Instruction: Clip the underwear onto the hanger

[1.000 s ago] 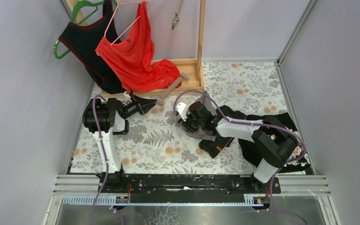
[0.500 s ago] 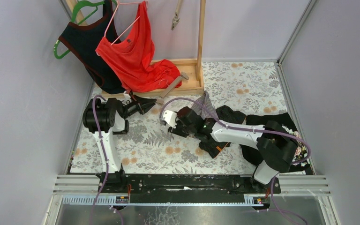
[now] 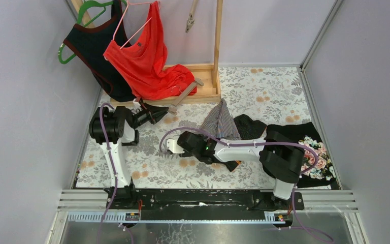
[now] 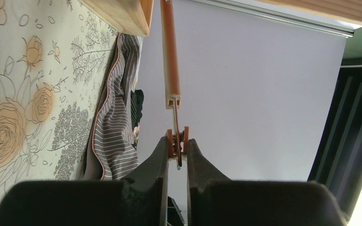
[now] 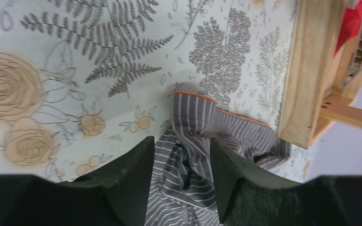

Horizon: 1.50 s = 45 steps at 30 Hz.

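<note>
The grey striped underwear (image 3: 221, 122) with orange trim lies bunched in a peak on the floral table, also visible in the left wrist view (image 4: 111, 136). The hanger (image 3: 185, 95) is a brown bar leaning from the wooden rack base. My left gripper (image 3: 158, 110) is shut on its metal clip (image 4: 178, 141), with the bar (image 4: 171, 56) running up from it. My right gripper (image 3: 197, 144) hovers open (image 5: 181, 141) over the underwear (image 5: 193, 160), which lies loose between the fingers. The hanger bar's end (image 5: 351, 113) shows past the wooden frame.
A wooden rack (image 3: 216, 46) stands at the back with a red garment (image 3: 147, 61) and a dark top (image 3: 94, 48) on a green hanger. A pile of black clothes (image 3: 289, 134) and a floral garment (image 3: 317, 163) lie at the right. Walls close both sides.
My right arm has swung left and toward the near edge, its jaws widening, and the underwear stays behind on the table. The left arm has not moved.
</note>
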Each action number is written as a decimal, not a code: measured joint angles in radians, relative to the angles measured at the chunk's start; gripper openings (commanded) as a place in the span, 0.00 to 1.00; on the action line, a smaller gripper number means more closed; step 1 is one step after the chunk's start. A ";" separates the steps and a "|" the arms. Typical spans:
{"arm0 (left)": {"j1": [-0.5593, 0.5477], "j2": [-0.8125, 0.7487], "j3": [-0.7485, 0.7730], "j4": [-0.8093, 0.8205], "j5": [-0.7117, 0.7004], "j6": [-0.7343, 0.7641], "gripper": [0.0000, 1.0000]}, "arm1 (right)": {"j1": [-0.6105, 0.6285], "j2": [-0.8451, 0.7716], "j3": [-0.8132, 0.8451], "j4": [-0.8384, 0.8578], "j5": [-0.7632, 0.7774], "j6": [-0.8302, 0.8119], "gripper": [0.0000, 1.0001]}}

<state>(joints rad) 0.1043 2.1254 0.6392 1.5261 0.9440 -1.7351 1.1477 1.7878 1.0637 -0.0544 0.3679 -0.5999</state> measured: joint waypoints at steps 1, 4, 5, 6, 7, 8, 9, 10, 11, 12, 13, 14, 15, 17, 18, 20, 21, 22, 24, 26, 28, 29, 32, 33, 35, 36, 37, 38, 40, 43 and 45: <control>0.003 0.001 0.000 0.000 0.000 0.000 0.00 | 0.003 0.005 -0.001 0.004 0.018 -0.014 0.54; 0.011 0.006 0.000 0.000 0.000 0.000 0.00 | 0.009 0.025 -0.004 0.039 0.079 -0.064 0.54; 0.014 0.008 0.000 0.000 0.000 0.000 0.00 | 0.011 0.034 -0.005 0.051 0.097 -0.082 0.55; 0.016 0.009 0.000 0.000 0.000 0.000 0.00 | 0.014 0.046 -0.007 0.064 0.114 -0.097 0.55; 0.017 0.010 0.000 0.000 0.000 0.000 0.00 | 0.016 0.059 -0.007 0.071 0.126 -0.112 0.55; 0.018 0.012 0.001 0.000 0.000 0.000 0.00 | 0.018 0.073 -0.008 0.077 0.137 -0.124 0.55; 0.018 0.015 0.002 0.000 0.000 0.000 0.00 | 0.018 0.084 -0.008 0.081 0.143 -0.132 0.55; 0.019 0.017 0.003 0.000 0.000 0.000 0.00 | 0.019 0.095 -0.008 0.086 0.148 -0.139 0.55; 0.020 0.019 0.004 0.000 0.001 0.000 0.00 | 0.020 0.106 -0.009 0.090 0.150 -0.146 0.55; 0.021 0.021 0.004 0.000 0.001 0.000 0.00 | 0.021 0.113 -0.009 0.092 0.156 -0.153 0.55; 0.023 0.023 0.004 0.000 0.001 0.000 0.00 | 0.021 0.115 -0.012 0.095 0.160 -0.159 0.55; 0.023 0.025 0.004 0.000 0.001 0.000 0.00 | 0.022 0.115 -0.015 0.098 0.165 -0.165 0.55; 0.023 0.026 0.004 0.000 0.001 0.000 0.00 | 0.023 0.115 -0.015 0.102 0.167 -0.171 0.55; 0.023 0.026 0.004 0.000 0.001 0.000 0.00 | 0.023 0.119 -0.015 0.120 0.173 -0.184 0.55; 0.023 0.026 0.005 0.000 0.001 0.000 0.00 | 0.024 0.124 -0.015 0.134 0.176 -0.195 0.55; 0.024 0.029 0.005 0.000 0.002 0.000 0.00 | 0.027 0.140 -0.015 0.156 0.192 -0.212 0.55; 0.025 0.032 0.006 0.000 0.002 0.000 0.00 | 0.028 0.153 -0.016 0.172 0.198 -0.223 0.55; 0.026 0.035 0.006 0.000 0.002 0.000 0.00 | 0.030 0.170 -0.017 0.185 0.207 -0.238 0.55; 0.028 0.038 0.006 0.000 0.002 0.000 0.00 | 0.035 0.183 -0.017 0.207 0.233 -0.256 0.55; 0.029 0.039 0.006 0.000 0.003 0.000 0.00 | 0.037 0.195 -0.018 0.235 0.251 -0.273 0.55; 0.029 0.039 0.006 0.000 0.003 0.000 0.00 | 0.038 0.206 -0.019 0.262 0.269 -0.291 0.53; 0.029 0.039 0.006 0.000 0.006 0.000 0.00 | 0.039 0.212 -0.020 0.277 0.277 -0.301 0.51; 0.030 0.039 0.006 0.000 0.010 0.000 0.00 | 0.039 0.229 -0.021 0.304 0.296 -0.318 0.37; 0.030 0.039 0.006 0.000 0.010 0.000 0.00 | 0.039 0.235 -0.022 0.308 0.297 -0.320 0.30; 0.032 0.039 0.006 0.000 0.011 0.000 0.00 | 0.040 0.250 -0.024 0.318 0.304 -0.329 0.22; 0.032 0.040 0.006 0.000 0.011 0.000 0.00 | 0.040 0.256 -0.027 0.326 0.308 -0.335 0.19; 0.033 0.040 0.006 0.000 0.011 0.000 0.00 | 0.040 0.260 -0.029 0.332 0.313 -0.338 0.17; 0.034 0.040 0.006 0.000 0.011 0.000 0.00 | 0.041 0.262 -0.032 0.335 0.319 -0.339 0.15; 0.034 0.041 0.006 0.000 0.013 0.000 0.00 | 0.041 0.262 -0.037 0.337 0.322 -0.338 0.11; 0.034 0.041 0.006 0.000 0.014 0.000 0.00 | 0.041 0.251 -0.037 0.320 0.310 -0.310 0.00; 0.034 0.041 0.006 0.000 0.015 0.000 0.00 | 0.040 0.206 -0.036 0.267 0.258 -0.252 0.00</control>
<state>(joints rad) 0.1383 2.1666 0.6449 1.5265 0.9588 -1.7348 1.1873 1.9938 1.0275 0.2127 0.6262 -0.8520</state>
